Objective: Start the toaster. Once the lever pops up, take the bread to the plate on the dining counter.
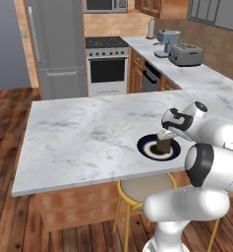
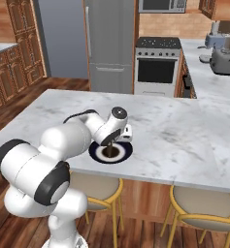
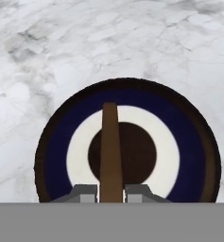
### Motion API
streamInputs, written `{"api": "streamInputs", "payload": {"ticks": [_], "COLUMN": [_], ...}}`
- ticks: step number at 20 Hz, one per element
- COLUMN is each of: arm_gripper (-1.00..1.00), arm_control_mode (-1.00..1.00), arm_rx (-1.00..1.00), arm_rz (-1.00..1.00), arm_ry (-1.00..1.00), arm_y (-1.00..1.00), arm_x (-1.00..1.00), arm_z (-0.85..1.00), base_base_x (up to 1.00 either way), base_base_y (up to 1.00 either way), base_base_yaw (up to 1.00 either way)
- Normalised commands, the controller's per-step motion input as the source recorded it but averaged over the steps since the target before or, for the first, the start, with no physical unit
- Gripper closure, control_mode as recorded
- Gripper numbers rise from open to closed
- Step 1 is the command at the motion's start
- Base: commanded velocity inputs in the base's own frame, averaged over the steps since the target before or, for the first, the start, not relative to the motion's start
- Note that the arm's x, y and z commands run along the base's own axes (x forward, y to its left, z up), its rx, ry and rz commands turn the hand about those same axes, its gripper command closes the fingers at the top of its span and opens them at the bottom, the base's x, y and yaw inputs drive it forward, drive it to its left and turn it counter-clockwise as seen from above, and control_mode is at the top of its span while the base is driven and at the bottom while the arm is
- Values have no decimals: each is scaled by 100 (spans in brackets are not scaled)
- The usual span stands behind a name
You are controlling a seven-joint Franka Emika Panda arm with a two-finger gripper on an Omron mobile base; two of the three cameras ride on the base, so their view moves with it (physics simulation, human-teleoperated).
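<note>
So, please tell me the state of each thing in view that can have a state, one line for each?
gripper: shut on the bread, above the plate.
bread: held on edge, over the middle of the plate.
plate: flat on the dining counter, nothing lying on it.
toaster: on the far worktop; levers too small to tell.
</note>
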Motion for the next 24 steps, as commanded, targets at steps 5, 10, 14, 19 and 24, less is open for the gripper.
{"api": "streamInputs", "payload": {"ticks": [5, 10, 14, 19, 24], "arm_gripper": [-100, -100, -100, -100, -100], "arm_control_mode": [-100, -100, -100, -100, -100], "arm_rx": [0, 0, 0, 0, 0], "arm_rz": [0, 0, 0, 0, 0], "arm_ry": [0, 0, 0, 0, -1], "arm_y": [0, 0, 0, 0, 0], "arm_x": [0, 0, 0, 0, -3], "arm_z": [0, 0, 0, 4, 29], "base_base_x": [0, 0, 0, 0, 0], "base_base_y": [0, 0, 0, 0, 0], "base_base_yaw": [0, 0, 0, 0, 0]}}
